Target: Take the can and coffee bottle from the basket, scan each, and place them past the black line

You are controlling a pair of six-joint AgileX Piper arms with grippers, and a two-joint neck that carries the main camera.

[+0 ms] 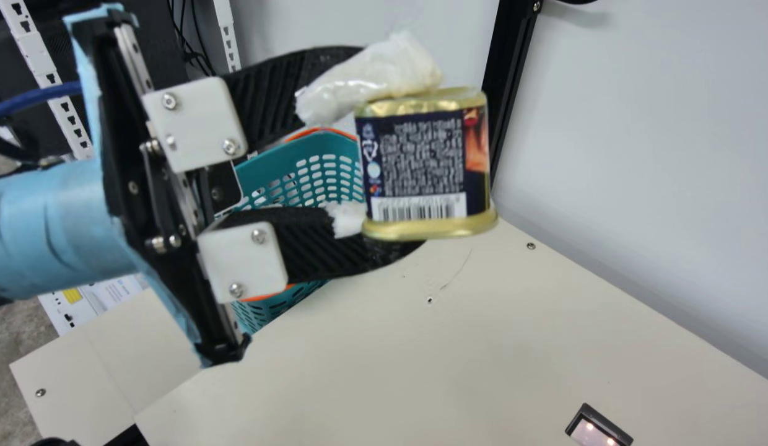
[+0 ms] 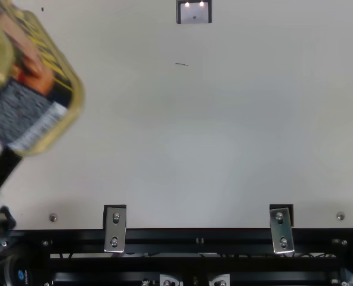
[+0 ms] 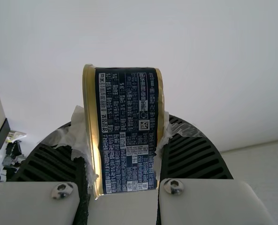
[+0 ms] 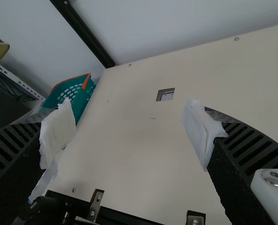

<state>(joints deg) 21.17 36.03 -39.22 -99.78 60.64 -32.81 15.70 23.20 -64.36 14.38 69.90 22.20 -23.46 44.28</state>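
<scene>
In the main view, we had the can clamped in our left gripper, its two black ribbed fingers pressing on the metal ends through torn white padding. The can hung in the air, well apart from the scanner and to its left, the label and barcode partly turned towards the camera. Beyond the gripper, also well left of the scanner, stood the teal basket with its orange trim.

In the top view, we saw the can blurred at the left edge, raised over the cream table and left of the scanner. Two metal brackets sat well nearer our base than the scanner did.

In the left wrist view, our left gripper had the can pinched between both fingers, its printed side facing the lens.

In the right wrist view, our right gripper was spread wide with nothing between its padded tips. Past them we made out the scanner, with the basket to its left and the can's gold edge farther left, higher up.
</scene>
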